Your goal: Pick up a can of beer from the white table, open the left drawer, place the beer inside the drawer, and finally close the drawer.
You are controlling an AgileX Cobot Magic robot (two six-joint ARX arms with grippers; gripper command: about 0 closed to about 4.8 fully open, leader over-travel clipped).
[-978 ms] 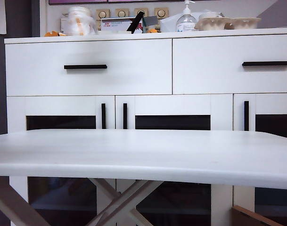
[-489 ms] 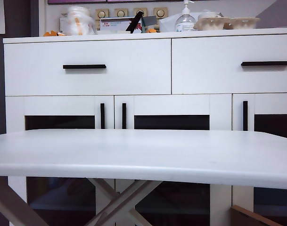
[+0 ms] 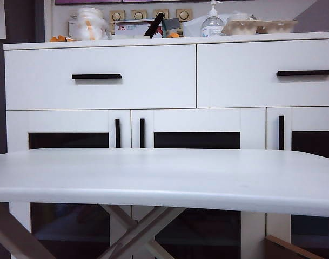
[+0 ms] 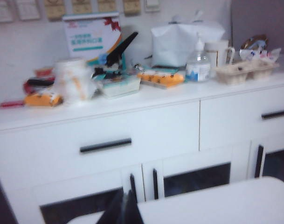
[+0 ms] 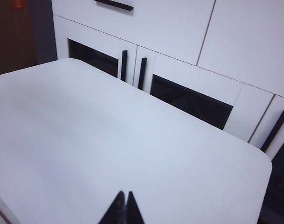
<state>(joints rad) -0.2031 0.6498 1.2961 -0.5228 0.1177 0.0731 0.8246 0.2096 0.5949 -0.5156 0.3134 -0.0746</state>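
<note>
No can of beer shows in any view. The white table fills the foreground with a bare top, also seen in both wrist views. Behind it the left drawer is closed, its black bar handle level. The left wrist view shows this drawer from higher up. My left gripper is shut and empty, hovering above the table's far edge and facing the cabinet. Over the tabletop my right gripper is also shut, with nothing between its fingers. Neither arm appears in the exterior view.
The right drawer is closed too. Glass-panelled doors with vertical handles sit below both drawers. The cabinet top holds a clear pump bottle, egg cartons, a jar and boxes. Crossed wooden legs stand under the table.
The whole exterior picture has shifted very slightly. Both drawers stay closed and no arm has come into that view.
</note>
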